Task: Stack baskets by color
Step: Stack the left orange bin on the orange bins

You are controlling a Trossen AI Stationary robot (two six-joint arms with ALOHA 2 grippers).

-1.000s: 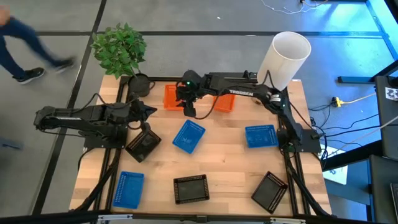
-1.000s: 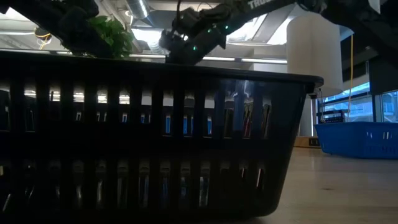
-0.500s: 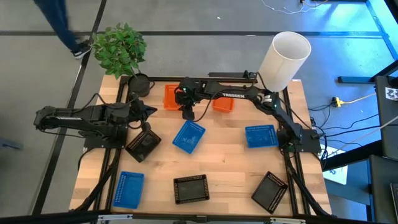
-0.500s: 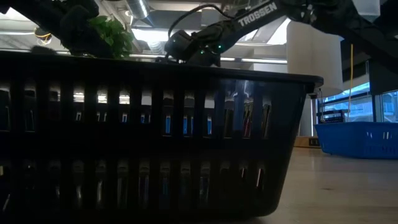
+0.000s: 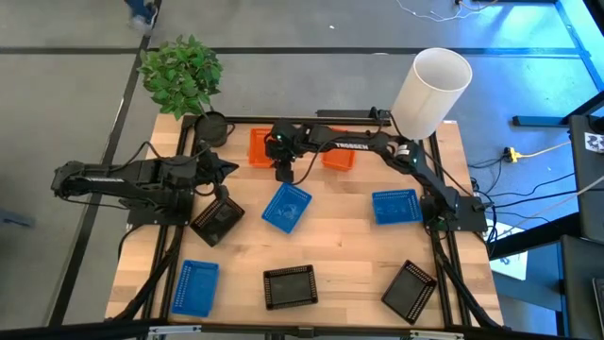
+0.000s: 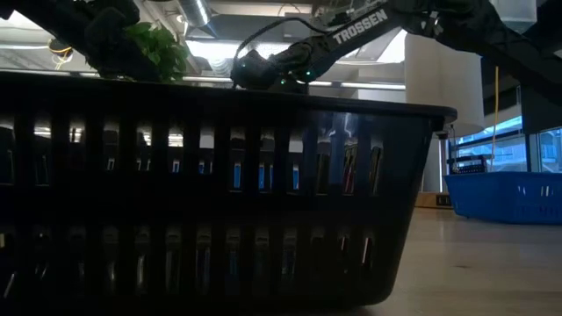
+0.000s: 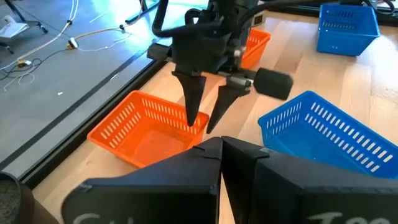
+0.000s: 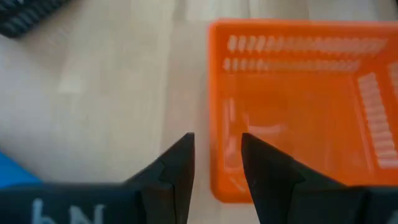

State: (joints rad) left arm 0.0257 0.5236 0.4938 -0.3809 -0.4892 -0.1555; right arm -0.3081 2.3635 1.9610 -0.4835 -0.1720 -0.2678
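Orange basket (image 5: 260,148) sits at the upper middle of the high view, and the right gripper (image 5: 286,172) hangs over its near rim with fingers spread, one on each side of the wall, grasping nothing. A second orange basket (image 5: 339,156) lies just right of it behind the arm, with blue and black ones scattered lower down. Left gripper (image 5: 229,168) waits at centre-left, fingers clenched and empty.
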